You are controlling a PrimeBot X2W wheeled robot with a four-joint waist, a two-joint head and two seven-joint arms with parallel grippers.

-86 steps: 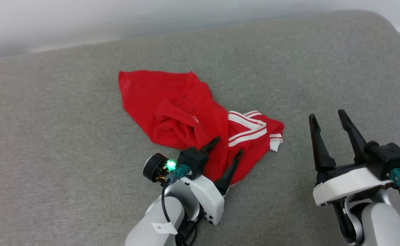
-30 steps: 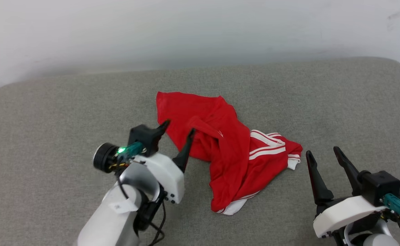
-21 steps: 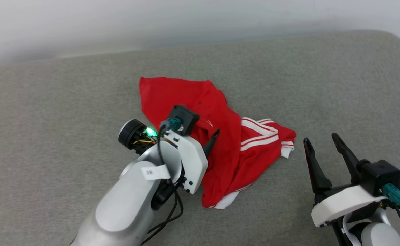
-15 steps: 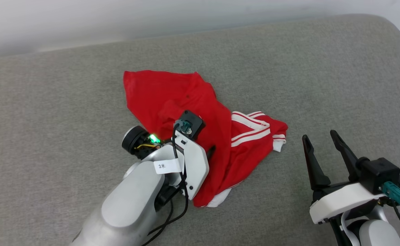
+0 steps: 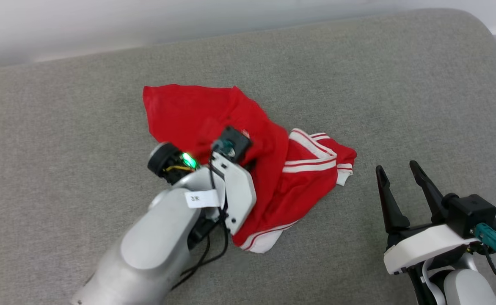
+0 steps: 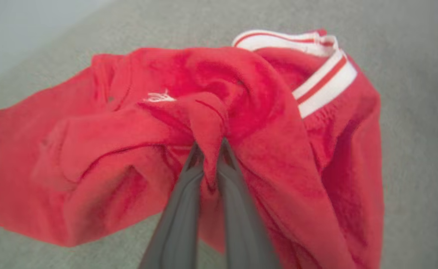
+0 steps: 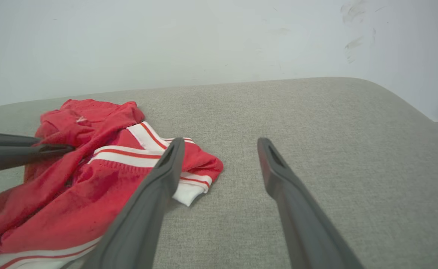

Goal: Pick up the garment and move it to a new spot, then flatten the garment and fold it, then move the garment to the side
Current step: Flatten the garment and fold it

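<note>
The garment (image 5: 197, 110), a red T-shirt with white striped trim, lies crumpled in the middle of the grey cushion (image 5: 400, 84). My left gripper (image 6: 209, 144) is shut on a raised red fold near the shirt's middle, and the cloth (image 6: 278, 149) bunches around its fingers. In the head view the left gripper (image 5: 253, 162) is mostly hidden behind its own wrist. My right gripper (image 5: 396, 167) stands open to the right of the shirt, nothing between its fingers. In the right wrist view the right gripper (image 7: 221, 142) points past the white sleeve end of the garment (image 7: 92, 179).
A pale wall (image 5: 188, 17) runs behind the cushion. The cushion's rounded corner (image 5: 480, 25) is at the far right, with dark floor beyond it. Bare grey cushion surrounds the shirt on all sides.
My left gripper moved from the shirt's left edge onto its middle and shut on a fold, bunching the cloth. The head camera shifted. The right gripper stayed open in place.
</note>
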